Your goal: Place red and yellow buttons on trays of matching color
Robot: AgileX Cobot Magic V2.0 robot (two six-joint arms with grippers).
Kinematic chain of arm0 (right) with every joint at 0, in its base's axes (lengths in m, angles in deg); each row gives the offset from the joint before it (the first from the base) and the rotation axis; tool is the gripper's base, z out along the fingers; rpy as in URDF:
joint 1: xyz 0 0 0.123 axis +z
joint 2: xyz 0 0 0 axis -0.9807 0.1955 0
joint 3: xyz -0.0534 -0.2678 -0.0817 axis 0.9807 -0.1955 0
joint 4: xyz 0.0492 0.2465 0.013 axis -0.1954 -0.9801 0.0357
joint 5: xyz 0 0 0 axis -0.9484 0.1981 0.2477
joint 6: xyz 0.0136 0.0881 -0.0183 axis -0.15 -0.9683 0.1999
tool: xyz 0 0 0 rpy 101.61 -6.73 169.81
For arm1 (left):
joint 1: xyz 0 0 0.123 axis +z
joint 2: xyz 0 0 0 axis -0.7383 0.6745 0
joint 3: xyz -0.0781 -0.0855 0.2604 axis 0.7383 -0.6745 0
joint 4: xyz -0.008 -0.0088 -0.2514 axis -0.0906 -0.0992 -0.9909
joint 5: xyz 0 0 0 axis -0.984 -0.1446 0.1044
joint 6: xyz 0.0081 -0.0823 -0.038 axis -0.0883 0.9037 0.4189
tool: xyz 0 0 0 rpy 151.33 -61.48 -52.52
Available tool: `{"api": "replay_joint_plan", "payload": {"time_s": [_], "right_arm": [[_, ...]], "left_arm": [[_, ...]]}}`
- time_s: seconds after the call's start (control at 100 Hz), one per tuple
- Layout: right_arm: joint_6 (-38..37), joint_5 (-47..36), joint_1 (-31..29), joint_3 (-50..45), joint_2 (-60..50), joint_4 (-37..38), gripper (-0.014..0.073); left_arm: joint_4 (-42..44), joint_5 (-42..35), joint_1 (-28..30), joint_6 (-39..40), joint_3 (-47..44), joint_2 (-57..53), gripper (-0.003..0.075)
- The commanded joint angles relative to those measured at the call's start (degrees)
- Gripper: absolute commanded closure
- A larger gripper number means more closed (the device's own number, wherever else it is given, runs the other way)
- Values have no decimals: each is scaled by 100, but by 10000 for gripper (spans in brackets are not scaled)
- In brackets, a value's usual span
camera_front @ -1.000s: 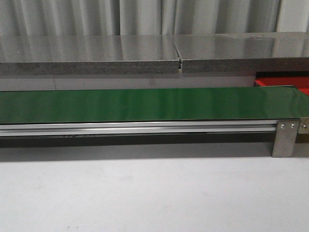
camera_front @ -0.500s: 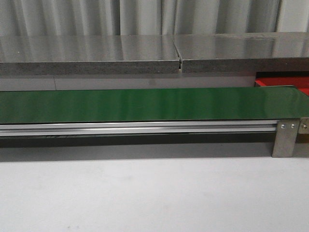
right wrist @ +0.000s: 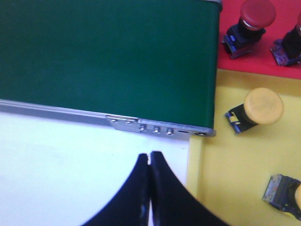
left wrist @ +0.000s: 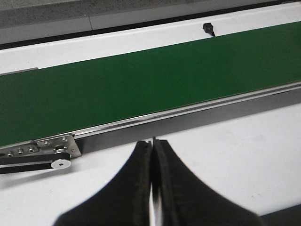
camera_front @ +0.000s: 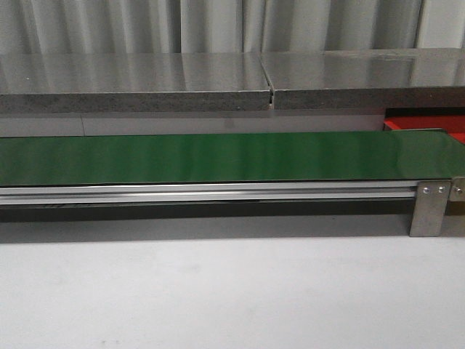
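Buttons already lie on trays at the right wrist view's right side: a red button (right wrist: 251,16) on the red tray (right wrist: 263,63), a yellow button (right wrist: 261,107) on the yellow tray (right wrist: 235,174). They look light and rigid (glossy caps probably slip), so grip the dark body. Green belt (camera_front: 218,156) bare. Both jaws closed, empty.

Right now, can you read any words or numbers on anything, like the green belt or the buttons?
None: no words, numbers or signs can be read in any view.
The green belt is plain.
The red button and yellow button show bare caps; their dark bodies are too blurred to tell if anything is printed there.
The red tray and yellow tray carry no marks.
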Motion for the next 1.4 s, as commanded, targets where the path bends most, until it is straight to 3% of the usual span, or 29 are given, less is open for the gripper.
{"api": "replay_joint_plan", "payload": {"time_s": [0.0,0.59,0.88,1.13,1.39], "right_arm": [[61,-416,129,-89,-506,35,661],[61,-489,171,-1829,-3844,35,661],[61,-448,171,-1935,-4242,35,661],[61,-424,171,-1942,-4242,35,661],[61,-382,171,-1942,-4242,35,661]], "left_arm": [[-131,-370,-46,18,162,17,739],[-131,-467,-46,18,162,17,739],[165,-606,-36,18,185,135,740],[1749,-763,486,1586,381,670,739],[1850,-852,1381,2130,471,1001,739]]}}
